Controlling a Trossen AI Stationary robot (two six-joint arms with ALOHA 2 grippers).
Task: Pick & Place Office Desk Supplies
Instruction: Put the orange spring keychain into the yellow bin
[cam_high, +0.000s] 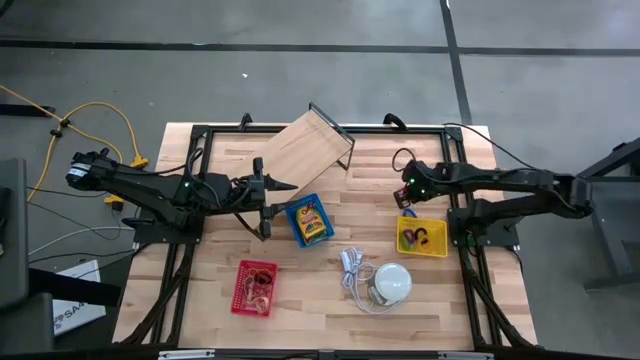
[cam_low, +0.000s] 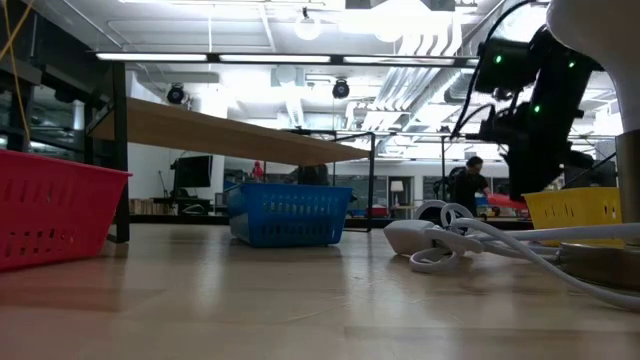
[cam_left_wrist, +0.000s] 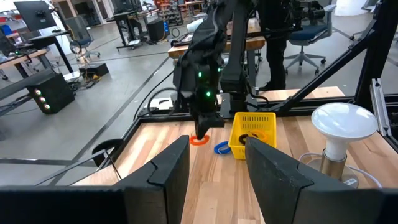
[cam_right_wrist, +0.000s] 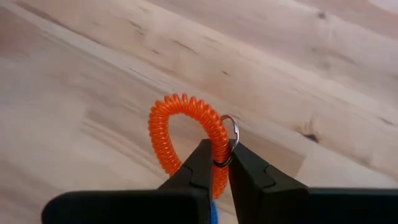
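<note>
Between the tips of the right gripper (cam_right_wrist: 222, 163), an orange coiled wrist band (cam_right_wrist: 180, 140) with a small metal ring (cam_right_wrist: 231, 134) is pinched at its ring end, the two dark fingers closed on the coil while its loop arches away from them over the bare wooden table (cam_right_wrist: 93, 74). From the left wrist camera, the same orange coil (cam_left_wrist: 199, 140) sits at table level directly under the right gripper, with a blue coiled piece (cam_left_wrist: 222, 148) just beside it and the yellow basket (cam_left_wrist: 252, 134) next along, small items showing inside it. Seen from above, the right gripper (cam_high: 407, 193) works just behind the yellow basket (cam_high: 422, 237), which lies nearer the table's front edge. Farther from the claw, toward the table's middle, a white dome lamp (cam_high: 391, 282) with its white cord (cam_high: 352, 268) rests on the wood, then a blue basket (cam_high: 310, 220) holding yellow-green printed packets, and a red basket (cam_high: 254, 287) well apart on the far side. A tilted wooden board (cam_high: 309, 148) on a black frame stands behind them. The left gripper (cam_high: 263, 196) waits beside the blue basket, its fingers (cam_left_wrist: 168, 171) spread apart and holding nothing.
</note>
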